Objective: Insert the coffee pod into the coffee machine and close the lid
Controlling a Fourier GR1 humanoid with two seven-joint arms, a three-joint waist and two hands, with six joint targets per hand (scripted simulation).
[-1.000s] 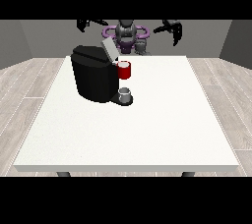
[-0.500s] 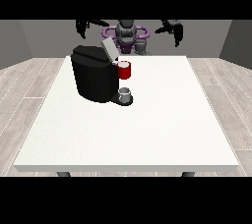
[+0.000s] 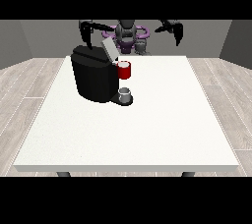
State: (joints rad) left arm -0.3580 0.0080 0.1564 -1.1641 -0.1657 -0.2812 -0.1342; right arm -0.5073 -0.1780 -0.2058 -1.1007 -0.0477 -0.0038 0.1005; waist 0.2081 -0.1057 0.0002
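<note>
Nearest, only white bench (image 3: 123, 139), nothing standing on it. Further back, left of centre, the black coffee machine (image 3: 94, 78), with its lid (image 3: 109, 50) tipped up and open. At its front, a red thing at the machine (image 3: 124, 70); directly below, on the machine's foot, a small grey thing (image 3: 125, 94). Beyond the far edge, a grey part of the robot's own body. Cannot tell if the small grey thing is the coffee pod.

Beyond that, both hands up above the far edge, only one of them well apart from everything on the bench: the hand at the view's left (image 3: 87, 34) just behind the machine, the hand at the view's right (image 3: 175, 29) out to the side. Holding nothing visible; open or curled, cannot tell.

Judged as an early stage, with nothing grasped yet. Risks from here: reaching for the wrong thing; clipping the raised lid on the way down and knocking it shut before loading; nudging the machine along the bench.
</note>
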